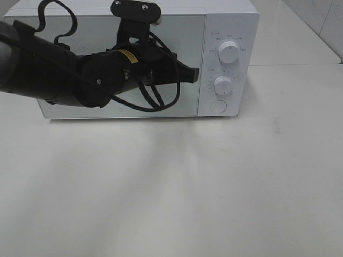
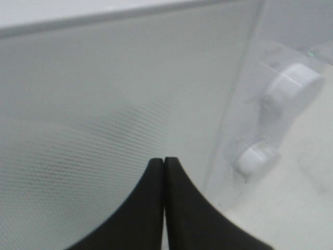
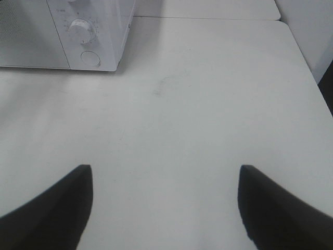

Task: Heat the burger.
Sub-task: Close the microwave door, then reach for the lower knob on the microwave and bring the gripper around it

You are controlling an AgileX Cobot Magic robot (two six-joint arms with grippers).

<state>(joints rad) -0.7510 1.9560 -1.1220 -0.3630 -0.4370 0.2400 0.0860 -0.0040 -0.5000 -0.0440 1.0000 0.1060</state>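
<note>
Left gripper (image 1: 193, 75), pinched closed, sits at the microwave door's (image 1: 188, 37) 3 o'clock edge; right gripper (image 3: 165, 173) gapes empty above the table (image 3: 208, 78).

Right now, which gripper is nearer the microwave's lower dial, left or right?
Left. The left gripper, shut, is at the edge of the microwave door, just beside the lower dial. The right gripper, open, hangs over the table, well away from the dial.
</note>
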